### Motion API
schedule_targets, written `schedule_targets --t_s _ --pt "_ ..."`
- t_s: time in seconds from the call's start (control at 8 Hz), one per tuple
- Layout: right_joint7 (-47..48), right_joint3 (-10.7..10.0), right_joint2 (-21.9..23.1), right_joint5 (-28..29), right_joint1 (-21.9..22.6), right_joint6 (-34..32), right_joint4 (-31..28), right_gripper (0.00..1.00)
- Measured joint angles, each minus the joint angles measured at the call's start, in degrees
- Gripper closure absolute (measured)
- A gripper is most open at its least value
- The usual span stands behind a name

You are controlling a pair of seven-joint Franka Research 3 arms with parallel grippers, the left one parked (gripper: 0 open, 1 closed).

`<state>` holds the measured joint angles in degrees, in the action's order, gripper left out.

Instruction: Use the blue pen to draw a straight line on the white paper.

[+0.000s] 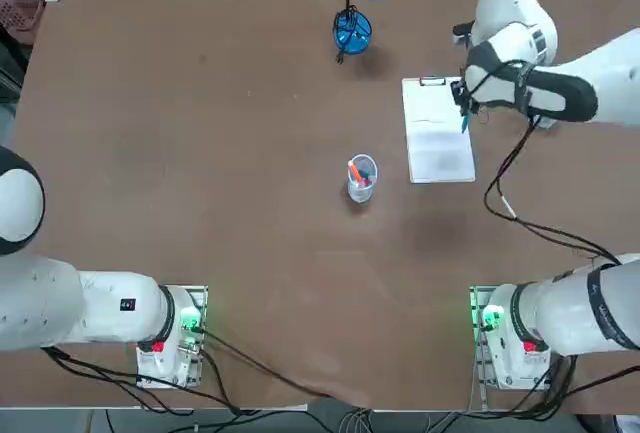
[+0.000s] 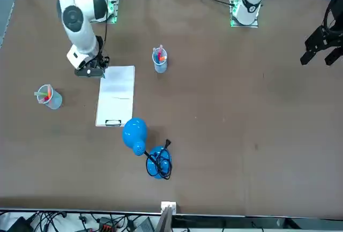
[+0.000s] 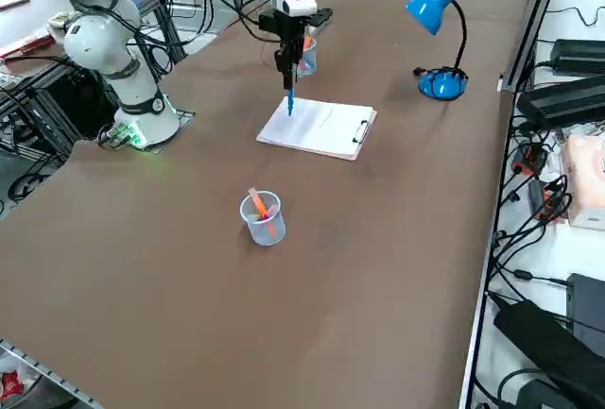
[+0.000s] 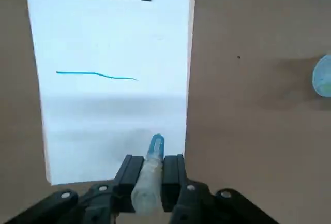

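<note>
Fingers (image 4: 173,177) of the right gripper (image 4: 153,171) clamp the blue pen (image 4: 155,146) at the right of the white paper (image 4: 98,38); lifting straight up should best spare the drawn line (image 4: 95,73) stray marks.

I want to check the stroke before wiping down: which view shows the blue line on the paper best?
The right wrist view: the blue line runs across the white paper unobstructed, its slight bend visible. The top view gives only a faint mark; the front and right side views show no clear line.
</note>
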<state>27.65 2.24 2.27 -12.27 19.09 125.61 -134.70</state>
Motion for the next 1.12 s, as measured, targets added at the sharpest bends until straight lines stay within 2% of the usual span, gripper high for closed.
schedule_targets --t_s 0.25,1.12 --pt "5.91 0.06 -3.36 -1.59 1.63 3.25 -0.15 0.83" --pt "6.93 -0.08 -7.13 -1.65 1.65 6.05 -0.17 0.83"
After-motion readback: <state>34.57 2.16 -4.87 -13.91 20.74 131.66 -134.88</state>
